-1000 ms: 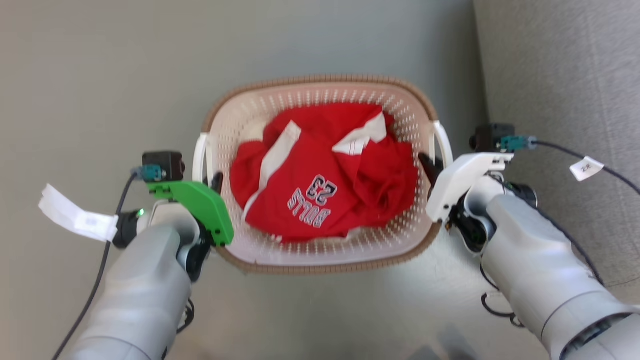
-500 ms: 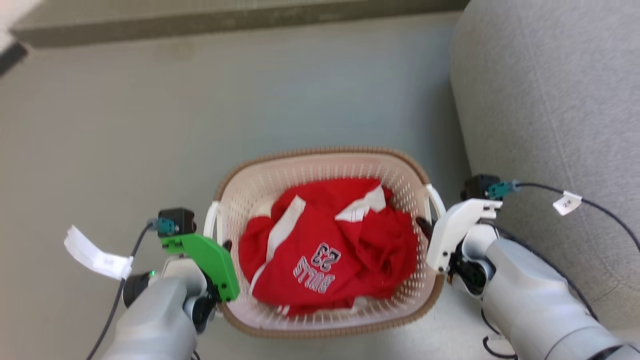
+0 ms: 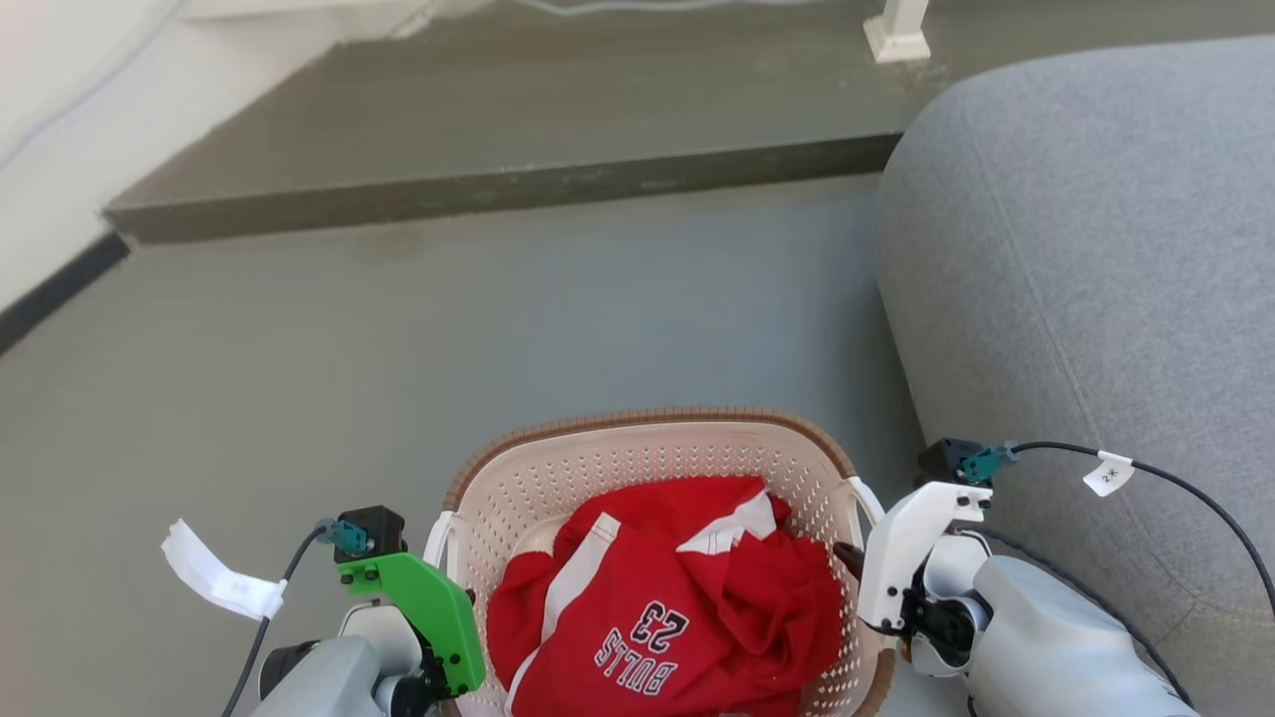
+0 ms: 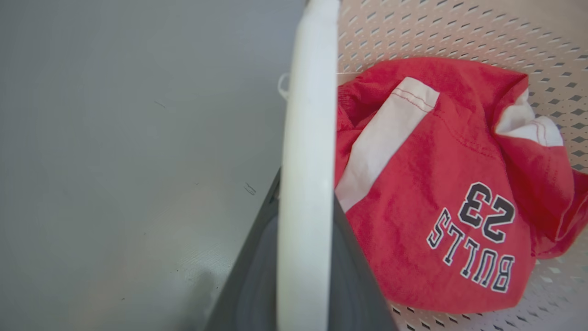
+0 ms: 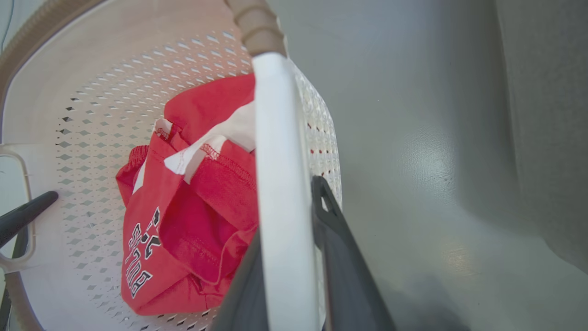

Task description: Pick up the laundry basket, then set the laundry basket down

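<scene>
The laundry basket [image 3: 598, 466], cream with perforated walls and a brown rim, sits at the bottom middle of the head view with a red "BULLS 23" jersey [image 3: 677, 617] inside. My left gripper [image 3: 450, 586], under its green mount, is shut on the basket's left white handle [image 4: 305, 151], which runs between the two dark fingers [image 4: 248, 285]. My right gripper [image 3: 853, 558] is shut on the right white handle [image 5: 280, 184], with a finger [image 5: 340, 257] on either side. A left fingertip [image 5: 23, 214] also pokes through the far handle in the right wrist view.
A grey sofa [image 3: 1076, 249] stands close on the right, beside my right arm. A dark raised step [image 3: 498, 129] crosses the floor ahead, with a white post foot [image 3: 896, 30] on it. A white wall and dark baseboard [image 3: 60, 289] run along the left. Grey floor lies ahead.
The head view has swung up and forward, so the basket now sits lower in the picture and the step and sofa show. Both grippers stay on the handles.
</scene>
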You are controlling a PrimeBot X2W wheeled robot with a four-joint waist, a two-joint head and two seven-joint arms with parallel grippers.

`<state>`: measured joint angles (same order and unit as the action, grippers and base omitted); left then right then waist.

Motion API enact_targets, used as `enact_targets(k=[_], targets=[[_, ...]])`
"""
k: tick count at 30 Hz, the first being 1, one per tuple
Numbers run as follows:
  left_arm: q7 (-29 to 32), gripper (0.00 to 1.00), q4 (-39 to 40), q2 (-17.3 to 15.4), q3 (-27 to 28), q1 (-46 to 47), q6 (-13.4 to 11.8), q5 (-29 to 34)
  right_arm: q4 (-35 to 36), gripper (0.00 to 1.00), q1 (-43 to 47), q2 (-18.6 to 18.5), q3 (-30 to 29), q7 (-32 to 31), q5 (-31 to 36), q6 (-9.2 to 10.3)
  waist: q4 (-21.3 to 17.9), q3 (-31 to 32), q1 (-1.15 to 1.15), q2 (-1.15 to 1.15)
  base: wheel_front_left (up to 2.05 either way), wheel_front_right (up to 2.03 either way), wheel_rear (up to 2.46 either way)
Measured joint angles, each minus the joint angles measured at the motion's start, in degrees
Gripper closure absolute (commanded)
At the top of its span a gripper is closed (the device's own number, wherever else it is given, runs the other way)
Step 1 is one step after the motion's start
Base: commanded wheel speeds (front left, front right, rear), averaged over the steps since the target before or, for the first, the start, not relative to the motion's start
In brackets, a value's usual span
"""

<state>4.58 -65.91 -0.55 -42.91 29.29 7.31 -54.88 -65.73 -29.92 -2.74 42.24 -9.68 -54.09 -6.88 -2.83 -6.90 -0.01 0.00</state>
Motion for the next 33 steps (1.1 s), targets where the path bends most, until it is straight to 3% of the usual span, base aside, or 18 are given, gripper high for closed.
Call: enact_targets(k=[33], targets=[[2.4, 1.00, 0.3, -0.3, -2.4, -0.2, -0.4, -2.7, 0.0, 1.00, 0.0, -0.5, 2.5, -3.1, -2.5, 0.42, 0.2, 2.0, 0.00, 0.00, 0.00, 0.00, 0.00]])
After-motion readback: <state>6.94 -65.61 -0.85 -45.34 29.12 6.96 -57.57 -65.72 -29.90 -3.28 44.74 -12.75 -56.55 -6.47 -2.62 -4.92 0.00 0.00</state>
